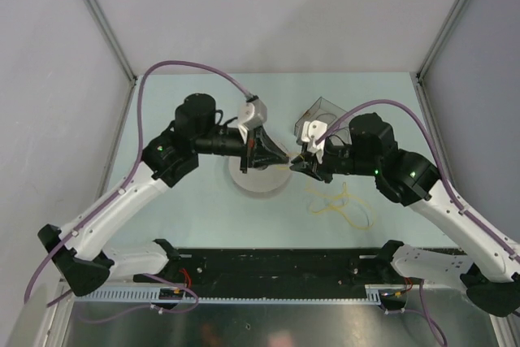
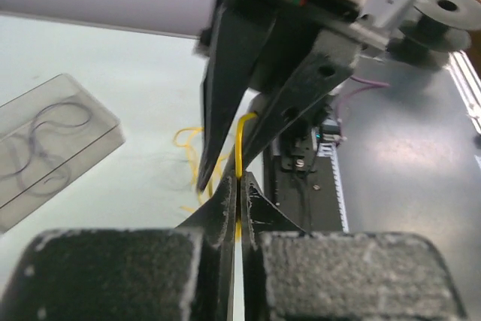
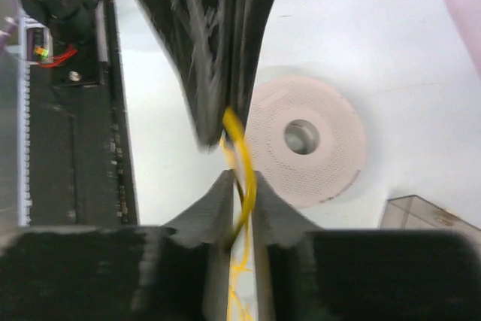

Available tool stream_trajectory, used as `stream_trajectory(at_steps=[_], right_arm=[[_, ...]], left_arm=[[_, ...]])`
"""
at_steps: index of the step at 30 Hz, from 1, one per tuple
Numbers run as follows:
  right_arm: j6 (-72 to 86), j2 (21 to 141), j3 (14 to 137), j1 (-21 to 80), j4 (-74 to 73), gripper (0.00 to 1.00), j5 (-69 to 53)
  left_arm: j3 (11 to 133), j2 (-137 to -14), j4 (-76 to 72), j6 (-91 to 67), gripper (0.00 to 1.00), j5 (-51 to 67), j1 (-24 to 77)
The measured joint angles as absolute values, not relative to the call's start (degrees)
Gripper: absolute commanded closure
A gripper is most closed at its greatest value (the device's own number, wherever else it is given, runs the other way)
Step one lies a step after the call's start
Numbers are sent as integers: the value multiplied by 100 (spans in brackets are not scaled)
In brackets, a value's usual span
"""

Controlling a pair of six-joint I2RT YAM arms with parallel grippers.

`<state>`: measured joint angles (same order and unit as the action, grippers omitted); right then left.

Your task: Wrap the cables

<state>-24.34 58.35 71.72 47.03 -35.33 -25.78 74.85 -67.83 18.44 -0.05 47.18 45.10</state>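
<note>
The yellow cable (image 1: 341, 201) lies in loose loops on the table right of centre, and one strand rises to both grippers. My left gripper (image 1: 275, 157) is shut on that strand; in the left wrist view the gripper (image 2: 238, 181) pinches the cable (image 2: 239, 144) just below the right gripper's black fingers (image 2: 222, 95). My right gripper (image 1: 299, 165) faces it tip to tip. In the right wrist view the right gripper (image 3: 240, 183) is slightly open around the cable (image 3: 242, 148), and the left gripper's fingers (image 3: 214, 50) are blurred directly ahead.
A pale round perforated disc with a centre hole (image 1: 258, 181) lies under the left gripper and shows in the right wrist view (image 3: 334, 163). A clear plastic box (image 1: 323, 111) stands behind the right gripper; it holds thin dark wire (image 2: 52, 137). A black rail (image 1: 276, 264) runs along the near edge.
</note>
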Motion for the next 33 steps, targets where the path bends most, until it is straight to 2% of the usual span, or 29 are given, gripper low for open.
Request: stream_trajectory(at_steps=[4,6,8,10,12,16,27,33], right_arm=[[-2436,5854,7172,4265,-3592,24,-2541],[-2576,5953,7170,3898,-3787,13,-2576],[-2779,6099,7161,3527,-4073,8,-2661],[-3074,6294,7081,3107,-4423,10,-2722],[-3385,6445,6912,2823,-4742,18,-2759],[-4003,6534,6407,2821,-5369,26,-2862],[-5118,5905,4351,3879,-5089,28,-3041],[-5190,6143,3809,4270,-4237,28,-3024]], left_arm=[[7487,-6672,2032,-12,100,4541,3658],[7511,-6672,2078,-113,100,4362,2821],[7511,-6672,2106,-165,100,4189,2191],[7507,-6674,2119,-202,100,4049,1780],[7463,-6674,2112,-215,100,3953,1566],[7192,-6683,2123,-257,100,3865,1535],[6724,-6814,2228,-261,100,3704,1535],[6689,-6814,2220,-290,100,3699,1535]])
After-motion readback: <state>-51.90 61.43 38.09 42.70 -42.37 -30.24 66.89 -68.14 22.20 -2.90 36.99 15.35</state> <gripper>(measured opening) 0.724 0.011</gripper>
